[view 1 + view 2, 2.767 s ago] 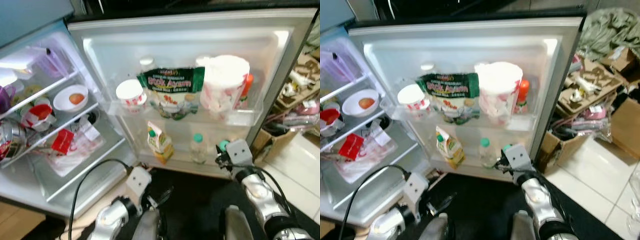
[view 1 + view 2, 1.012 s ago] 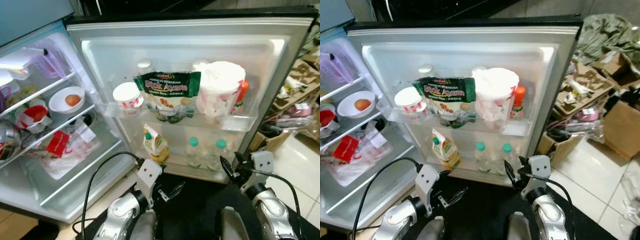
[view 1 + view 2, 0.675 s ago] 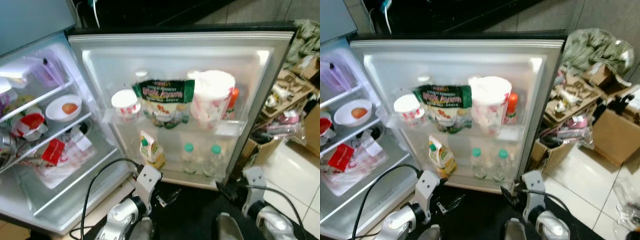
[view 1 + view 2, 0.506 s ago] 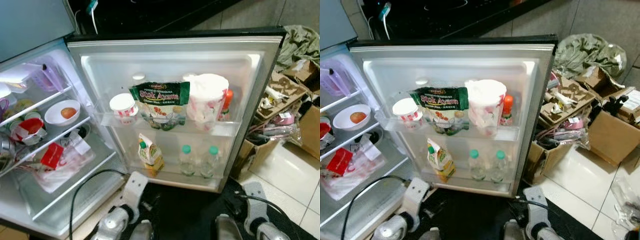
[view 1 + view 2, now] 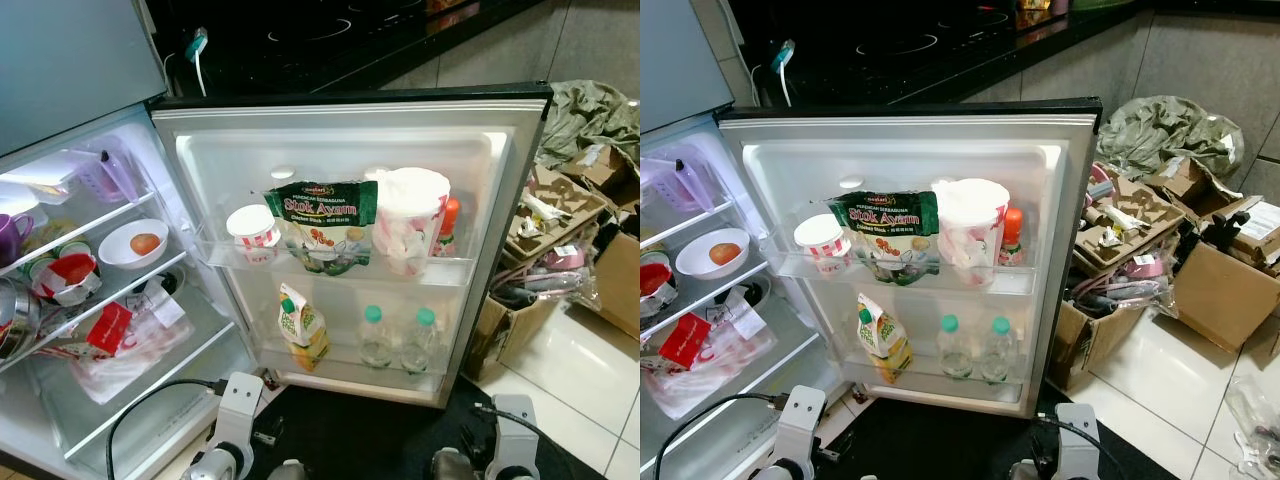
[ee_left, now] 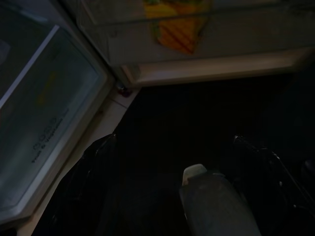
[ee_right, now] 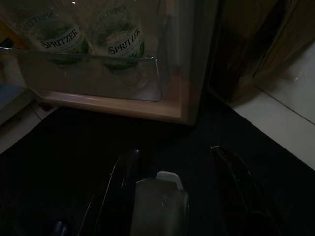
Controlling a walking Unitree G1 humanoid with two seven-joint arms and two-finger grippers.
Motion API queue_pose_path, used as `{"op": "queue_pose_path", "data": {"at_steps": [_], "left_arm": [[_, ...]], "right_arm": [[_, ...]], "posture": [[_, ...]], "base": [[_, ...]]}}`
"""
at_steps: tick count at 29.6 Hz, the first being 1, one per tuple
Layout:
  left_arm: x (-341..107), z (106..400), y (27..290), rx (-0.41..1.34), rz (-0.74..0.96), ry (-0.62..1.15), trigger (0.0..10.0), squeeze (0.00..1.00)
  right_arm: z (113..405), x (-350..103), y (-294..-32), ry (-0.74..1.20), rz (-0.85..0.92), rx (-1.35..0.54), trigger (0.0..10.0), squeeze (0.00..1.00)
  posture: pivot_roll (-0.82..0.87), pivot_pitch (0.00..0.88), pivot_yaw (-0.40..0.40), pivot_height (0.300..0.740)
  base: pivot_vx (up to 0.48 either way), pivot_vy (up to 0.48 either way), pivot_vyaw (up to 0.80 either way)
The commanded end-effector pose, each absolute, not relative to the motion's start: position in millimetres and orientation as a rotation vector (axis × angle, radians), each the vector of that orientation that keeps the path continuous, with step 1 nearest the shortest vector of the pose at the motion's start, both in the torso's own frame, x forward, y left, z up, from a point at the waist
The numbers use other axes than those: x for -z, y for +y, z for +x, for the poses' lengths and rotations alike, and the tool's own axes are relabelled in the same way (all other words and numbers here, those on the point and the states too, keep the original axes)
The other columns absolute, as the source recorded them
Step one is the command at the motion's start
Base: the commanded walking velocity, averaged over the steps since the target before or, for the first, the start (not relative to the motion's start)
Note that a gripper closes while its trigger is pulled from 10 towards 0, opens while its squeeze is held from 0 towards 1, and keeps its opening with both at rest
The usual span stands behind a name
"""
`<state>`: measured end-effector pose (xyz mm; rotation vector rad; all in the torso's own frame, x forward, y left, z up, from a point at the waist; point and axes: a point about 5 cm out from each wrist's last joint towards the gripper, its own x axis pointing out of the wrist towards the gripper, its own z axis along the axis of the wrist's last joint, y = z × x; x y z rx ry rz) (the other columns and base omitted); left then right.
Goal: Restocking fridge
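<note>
Nearest, the left end effector [image 6: 172, 162] and right end effector [image 7: 172, 167] hang low over a dark mat [image 7: 74, 162], fingers spread apart, empty. At 12 o'clock, two Spritzer bottles [image 7: 88, 37] stand side by side on the fridge door's bottom shelf [image 5: 340, 365].

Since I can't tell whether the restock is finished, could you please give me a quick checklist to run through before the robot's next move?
1. Two water bottles upright in the lower door shelf: ok.
2. Juice carton on the same shelf: leaning, not ok.
3. Upper door shelf: cup, green stock pouch, paper tub all seated behind the rail: ok.
4. Left gripper and right gripper open, holding nothing, low over the dark mat: ok.
5. Fridge door wide open, boxes close beyond its edge: cannot tell if the path is free.
</note>
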<state>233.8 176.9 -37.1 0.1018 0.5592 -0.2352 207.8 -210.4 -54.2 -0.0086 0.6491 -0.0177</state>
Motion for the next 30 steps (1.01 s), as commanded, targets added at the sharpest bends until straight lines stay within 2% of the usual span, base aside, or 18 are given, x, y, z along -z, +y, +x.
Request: {"op": "queue_pose_path", "data": {"at_steps": [1, 30], "left_arm": [[39.8, 232.1, 175.9, 0.225, 0.109, 0.568, 10.0, 0.0], [43.3, 232.3, 167.7, 0.231, 0.108, 0.566, 10.0, 0.0]], "right_arm": [[210.7, 52.9, -205.3, 0.629, -0.013, 0.013, 10.0, 0.0], [213.7, 54.0, -185.7, 0.617, -0.014, -0.117, 10.0, 0.0]], "posture": [[-0.11, 0.039, 0.069, 0.639], [-0.12, 0.018, 0.058, 0.659]], "base": [[0.0, 0.0, 0.0], [0.0, 0.0, 0.0]]}}
